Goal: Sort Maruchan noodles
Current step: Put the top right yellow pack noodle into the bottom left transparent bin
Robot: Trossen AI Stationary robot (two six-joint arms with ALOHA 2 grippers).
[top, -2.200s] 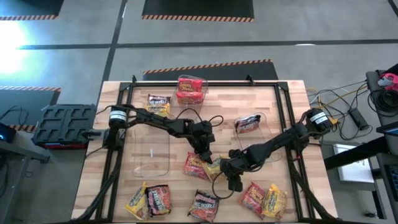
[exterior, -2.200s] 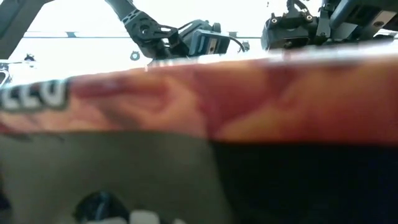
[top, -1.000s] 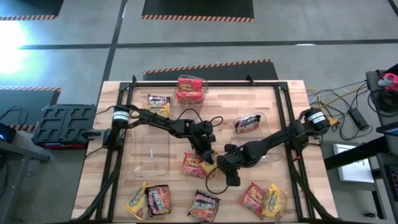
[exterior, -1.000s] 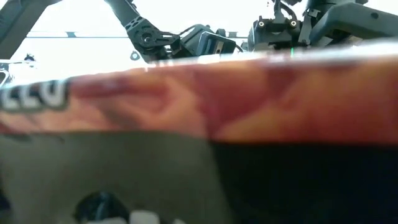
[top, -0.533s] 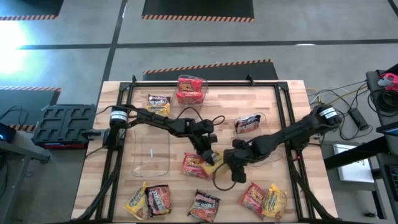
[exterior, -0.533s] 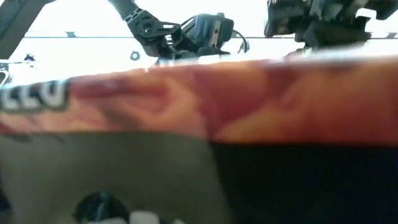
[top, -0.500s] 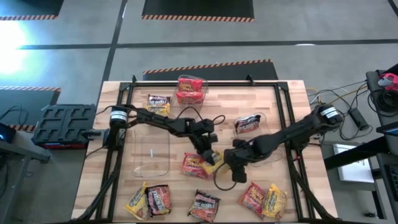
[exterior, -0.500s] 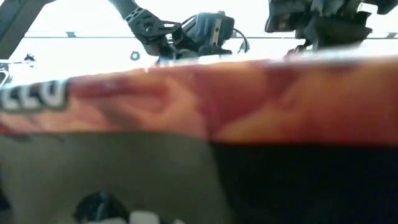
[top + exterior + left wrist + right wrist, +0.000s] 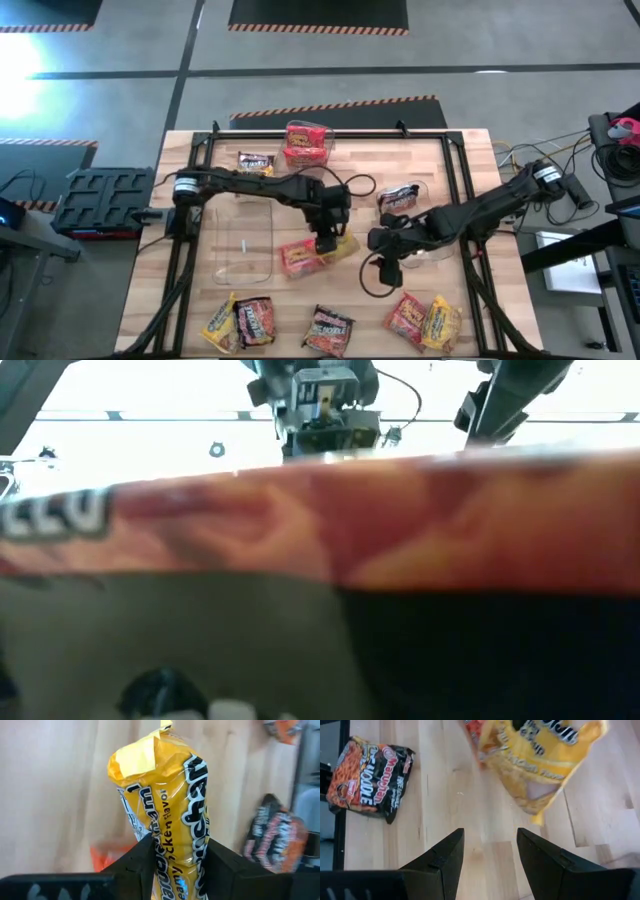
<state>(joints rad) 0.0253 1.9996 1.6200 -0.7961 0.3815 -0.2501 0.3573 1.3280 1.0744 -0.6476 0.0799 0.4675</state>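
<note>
My left gripper (image 9: 327, 240) is shut on a yellow Maruchan packet (image 9: 165, 805) near the table's middle; the packet also shows in the high view (image 9: 342, 248). A red packet (image 9: 298, 258) lies flat just to its left. My right gripper (image 9: 487, 837) is open and empty, a little to the right of the yellow packet, which also shows in the right wrist view (image 9: 540, 760). A dark packet (image 9: 370, 777) lies on the table ahead of it. In the low view a packet close to the camera hides the table. My left gripper pinches the yellow packet across its two flat faces (image 9: 172, 847) between its two fingers (image 9: 137, 862), near one end. The rest of the packet sticks out past the fingertips, on edge, above the wood. The fingers come from above, pointing down.
A clear bin (image 9: 245, 245) stands at the left, a bin with red packets (image 9: 307, 143) at the far edge, and a bin with a dark packet (image 9: 400, 198) at the right. A dark packet (image 9: 255, 163) lies far left. Several packets (image 9: 330, 330) lie along the near edge.
My left gripper has turned at the wrist and gone a little toward the far edge with the yellow packet in its hold. The red packet has slid a little toward the table's left. My right gripper has drawn back toward the right, away from the yellow packet.
</note>
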